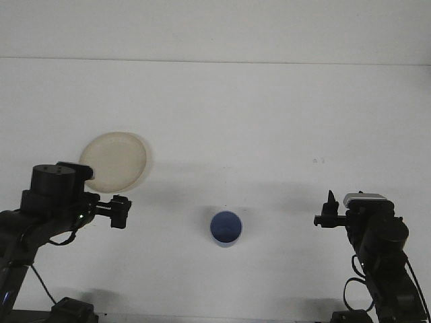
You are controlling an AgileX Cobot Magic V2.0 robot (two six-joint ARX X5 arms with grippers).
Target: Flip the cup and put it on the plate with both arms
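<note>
A blue cup (226,227) stands on the white table, near the front and at the middle. Its round blue top faces the camera; I cannot tell whether that is its mouth or its base. A pale cream plate (114,160) lies to the back left. My left gripper (120,211) is open, just in front of the plate's near edge and well left of the cup. My right gripper (321,218) hangs shut and empty to the right of the cup, about level with it. Neither gripper touches the cup.
The white table (269,121) runs back to a far edge near the top of the view. A small dark mark (318,160) sits on it at the right. Cables trail from both arm bases at the bottom corners.
</note>
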